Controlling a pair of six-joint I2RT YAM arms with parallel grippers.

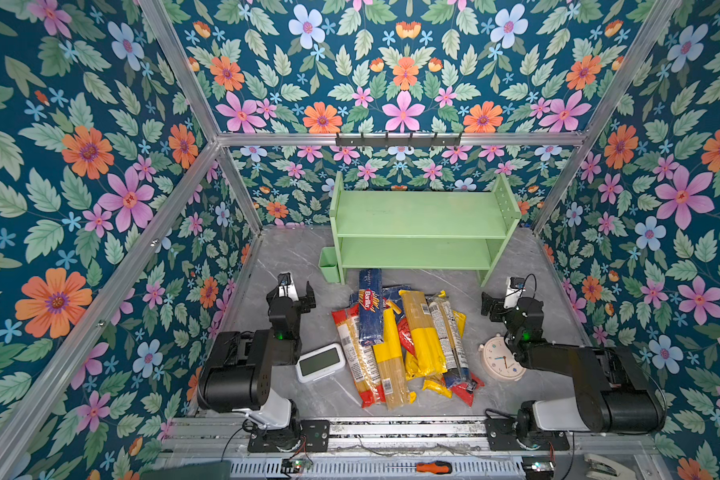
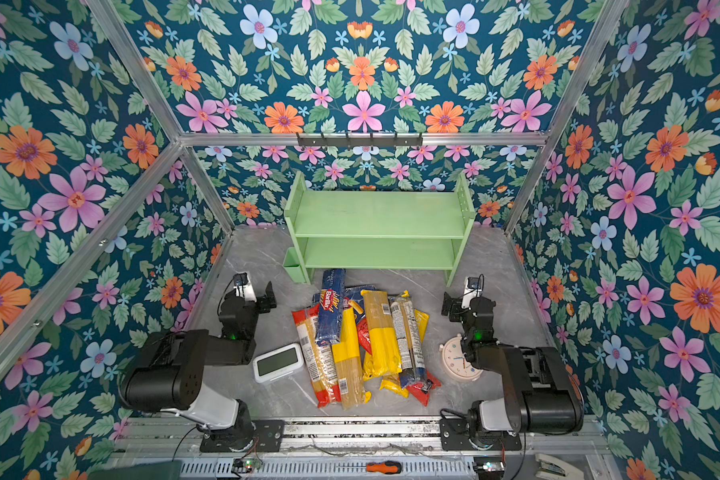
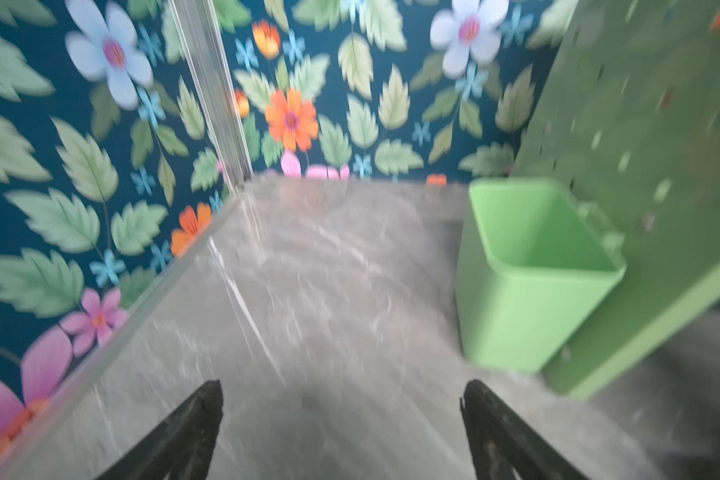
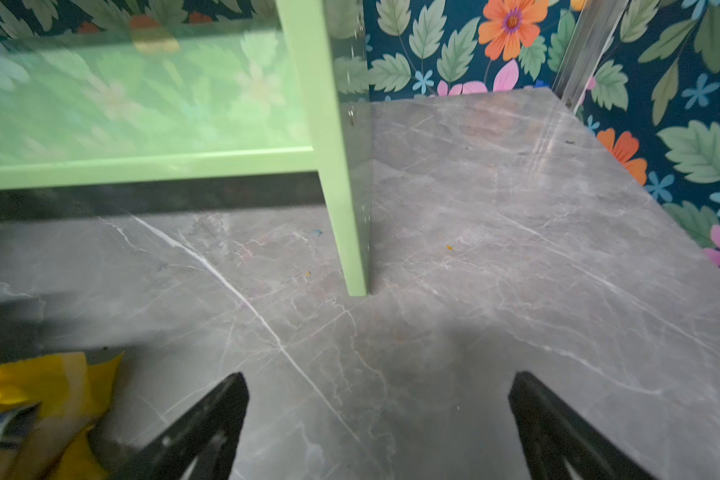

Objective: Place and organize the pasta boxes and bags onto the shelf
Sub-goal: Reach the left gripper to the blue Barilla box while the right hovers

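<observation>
Marble tabletop point(image 4: 495, 257) open beside bags point(image 1: 417, 337); left tool point(image 3: 341, 392), right tool point(image 4: 378, 384) spread wide, empty.

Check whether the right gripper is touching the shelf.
Apart: in the right wrist view, bare table separates the open right gripper from the leg of the shelf.

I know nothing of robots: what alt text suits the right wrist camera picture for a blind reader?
The right end effector, its two black fingers spread open and empty, hovers over a grey marble-patterned tabletop. Ahead stands one leg of a pale green shelf; the crumpled end of a yellow plastic pasta bag lies nearby.
</observation>
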